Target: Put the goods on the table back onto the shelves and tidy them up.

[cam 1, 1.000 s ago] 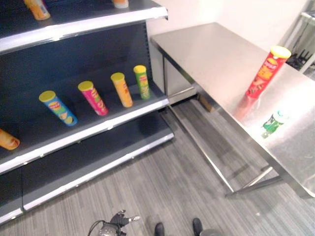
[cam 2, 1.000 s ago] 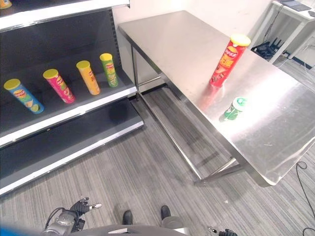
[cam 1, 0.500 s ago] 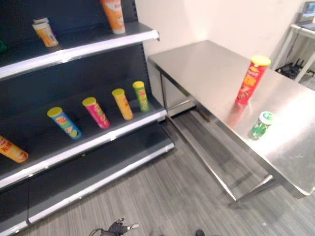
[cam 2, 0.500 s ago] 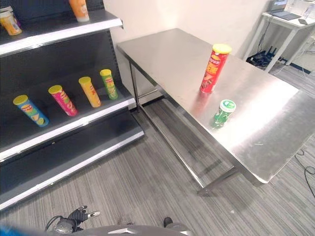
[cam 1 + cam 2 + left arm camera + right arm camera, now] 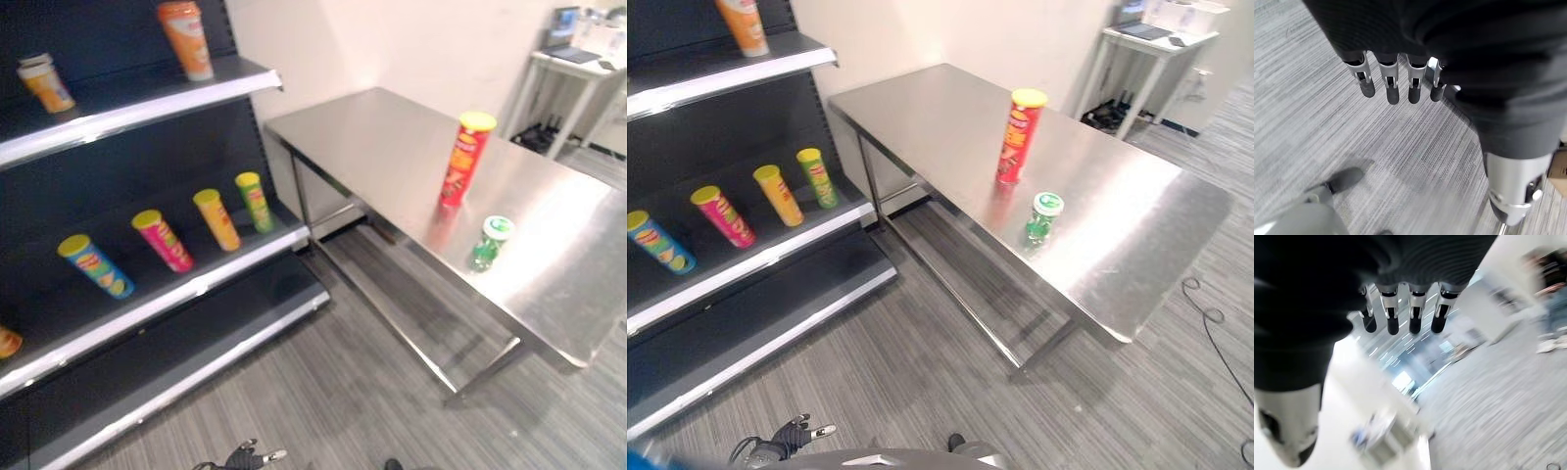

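Note:
A tall red chip can stands upright on the steel table. A short green can stands a little nearer the table's front edge. On the middle shelf to the left lean blue, pink, yellow and green cans. My left hand hangs low over the floor, far from the table, fingers straight and holding nothing. My right hand's fingers are also relaxed and hold nothing.
The upper shelf carries a large orange can and a small one. A white side table stands at the back right. Grey floor lies between the shelves and the table.
The whole picture has shifted as the camera moved; more of the upper shelf and the far room shows. The cans stand where they were, and my left hand still hangs low.

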